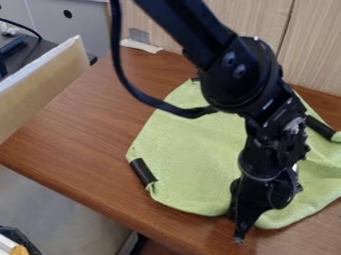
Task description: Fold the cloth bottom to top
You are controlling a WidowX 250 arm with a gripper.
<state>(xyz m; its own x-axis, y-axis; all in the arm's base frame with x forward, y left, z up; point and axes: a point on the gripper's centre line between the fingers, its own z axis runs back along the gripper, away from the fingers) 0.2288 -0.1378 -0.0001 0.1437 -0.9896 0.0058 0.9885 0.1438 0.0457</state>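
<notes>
Step in hand, my reading: the start of the fold, lining up on the cloth's bottom edge. Light green cloth (190,164) lies spread on the brown wooden bench (86,129), rumpled toward the right, no fold made across it. Gripper (239,238) hangs tip down at the near edge, about where that edge dips inward. Jaws: cannot tell whether released or clenched, nor whether any fabric is caught (the wrist bulk covers much of that stretch).

One black tube (143,172) at the cloth's left edge, another black cylinder (320,127) on its right side; either could drag or snag the fabric.

Next move, I judge: secure a pinch of the near edge, lift slightly, carry it toward the far edge by the wood-grain panel (313,55), then lay it down and let go.
</notes>
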